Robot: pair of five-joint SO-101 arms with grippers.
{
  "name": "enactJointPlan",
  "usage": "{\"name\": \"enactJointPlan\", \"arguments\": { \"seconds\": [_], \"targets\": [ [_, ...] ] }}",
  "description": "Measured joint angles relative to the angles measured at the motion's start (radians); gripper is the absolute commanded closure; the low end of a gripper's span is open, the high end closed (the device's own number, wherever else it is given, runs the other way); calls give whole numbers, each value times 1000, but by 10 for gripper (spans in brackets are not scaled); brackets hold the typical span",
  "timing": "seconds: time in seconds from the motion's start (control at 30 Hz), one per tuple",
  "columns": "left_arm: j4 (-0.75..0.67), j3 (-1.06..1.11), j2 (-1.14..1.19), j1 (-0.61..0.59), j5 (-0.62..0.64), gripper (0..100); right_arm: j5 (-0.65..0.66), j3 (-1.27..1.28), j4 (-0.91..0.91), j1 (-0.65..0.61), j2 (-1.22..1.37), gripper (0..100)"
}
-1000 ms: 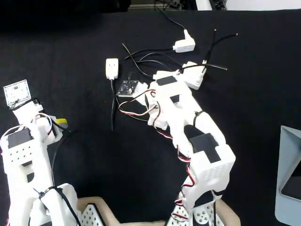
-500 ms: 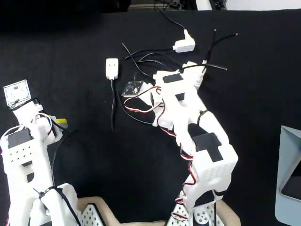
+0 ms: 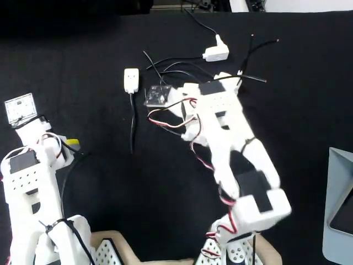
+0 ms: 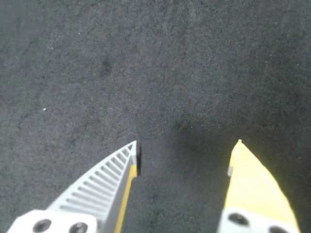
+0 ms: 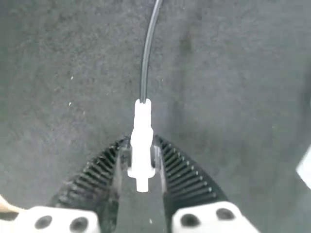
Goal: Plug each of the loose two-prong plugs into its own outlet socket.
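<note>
Clamping the slim white plastic two-prong plug (image 5: 141, 128) lengthwise, the right gripper (image 5: 141, 145) has its jaws closed on it at far centre. The white rectangular outlet socket (image 3: 130, 80) lies to its left. The left gripper (image 4: 184, 155) is wide open and empty.

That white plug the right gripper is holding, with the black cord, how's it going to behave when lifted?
The white plug looks like small rigid plastic, so probably light and stiff in the right gripper. Its smooth narrow body might twist between the ribbed fingers. The thin black cord looks floppy and would likely trail and tug.
</note>
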Motion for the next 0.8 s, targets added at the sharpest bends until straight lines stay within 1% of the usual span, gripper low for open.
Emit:
{"name": "enactJointPlan", "arguments": {
  "seconds": [0.13,0.23,0.33,0.47,0.53,0.67,0.8],
  "targets": [
    [0,0,-6,63,0,701,-104,0,3,-2,-124,987],
    [0,0,-9,107,0,701,-221,3,2,-38,-203,987],
    [0,-6,-9,140,0,701,-377,44,-14,-100,-278,987],
    [0,-9,-9,192,0,701,-617,126,-72,-187,-365,987],
    [0,-9,-9,209,0,701,-718,169,-120,-238,-410,987],
    [0,-18,-9,241,11,701,-848,301,-264,-344,-526,987],
    [-12,-54,-9,242,104,701,-976,491,-497,-394,-686,987]
  ]
}}
